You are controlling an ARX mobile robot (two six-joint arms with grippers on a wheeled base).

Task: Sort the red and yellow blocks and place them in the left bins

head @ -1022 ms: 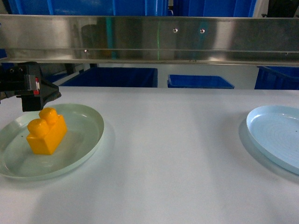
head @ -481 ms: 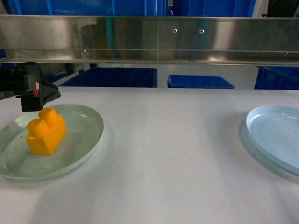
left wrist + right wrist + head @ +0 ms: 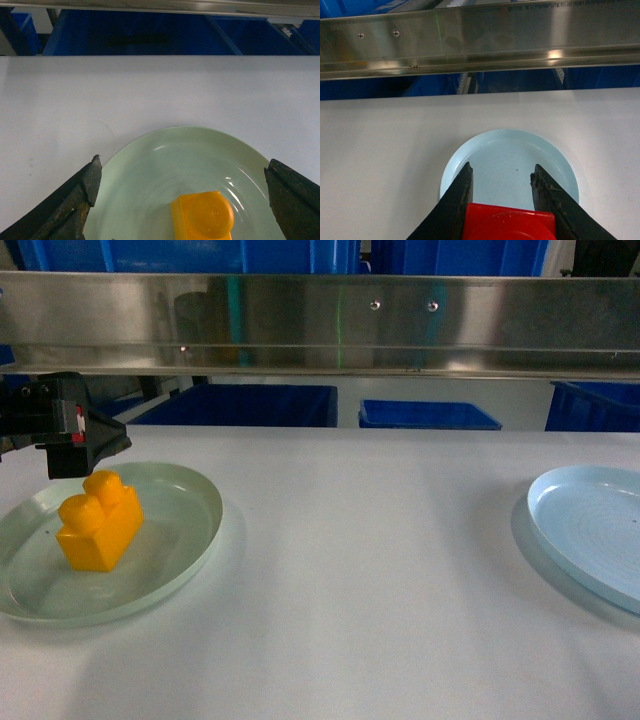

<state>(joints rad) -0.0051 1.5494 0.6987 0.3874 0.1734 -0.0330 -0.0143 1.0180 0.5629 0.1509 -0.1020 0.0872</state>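
1. Head view: one yellow block (image 3: 100, 521) on the green plate (image 3: 190, 530), far left of the table (image 3: 380, 570). Left gripper (image 3: 85, 445) just behind and above the block, at the plate's far rim; state of the jaws not readable here. Long axis of the block running near-left to far-right. One blue plate (image 3: 590, 540) at far right, bare as far as seen; right gripper and red block not in view. Blue bins (image 3: 430, 415) behind the table, beyond a steel rail (image 3: 320, 325).
2. Left wrist view: jaws wide apart, holding nothing. Yellow block (image 3: 202, 217) low between them, right of centre, studs up, on the green plate (image 3: 150, 170). Likely next: level move to the right and nearer, over the block. Count: one block, one plate.
3. Right wrist view: right gripper (image 3: 502, 187) clamped on one red block (image 3: 510, 225), above the near edge of the blue plate (image 3: 555, 165). Left arm clearly nearer the yellow block.
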